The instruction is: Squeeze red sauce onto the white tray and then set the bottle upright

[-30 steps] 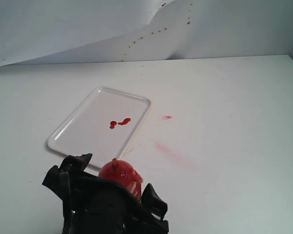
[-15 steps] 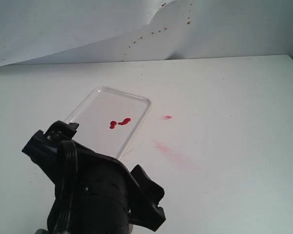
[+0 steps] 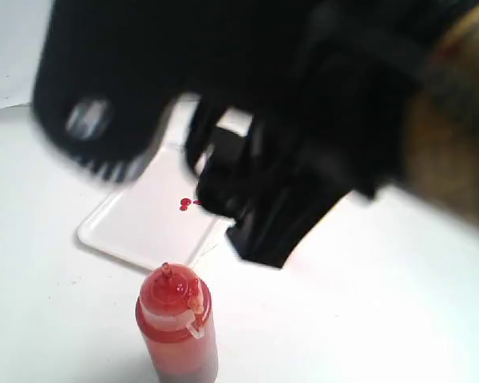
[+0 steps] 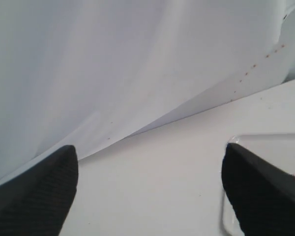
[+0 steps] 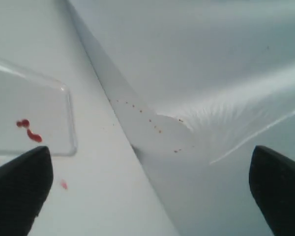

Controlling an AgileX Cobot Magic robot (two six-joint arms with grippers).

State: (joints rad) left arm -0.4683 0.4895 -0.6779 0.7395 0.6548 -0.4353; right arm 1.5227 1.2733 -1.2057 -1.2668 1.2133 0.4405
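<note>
The bottle [image 3: 176, 322] stands upright on the table, just in front of the white tray's [image 3: 128, 227] near edge, with nothing holding it. Its red nozzle top and tethered cap point up. Small blobs of red sauce [image 3: 185, 205] lie on the tray; the right wrist view shows the red sauce [image 5: 29, 131] on the white tray [image 5: 34, 93] too. A large blurred black arm [image 3: 303, 104] fills the top of the exterior view, well above the bottle. My left gripper [image 4: 150, 150] is open and empty, with the white tray's corner [image 4: 265, 143] behind one finger. My right gripper [image 5: 151, 152] is also open and empty.
A white backdrop sheet [image 4: 113, 59] with a row of brownish-red specks [image 5: 147, 118] rises behind the table. A faint pink spot [image 5: 63, 185] marks the tabletop beside the tray. The blurred arm hides the table's far half in the exterior view.
The gripper that was round the bottle at the front edge has let go and risen up close to the camera. The bottle now stands free and upright.
</note>
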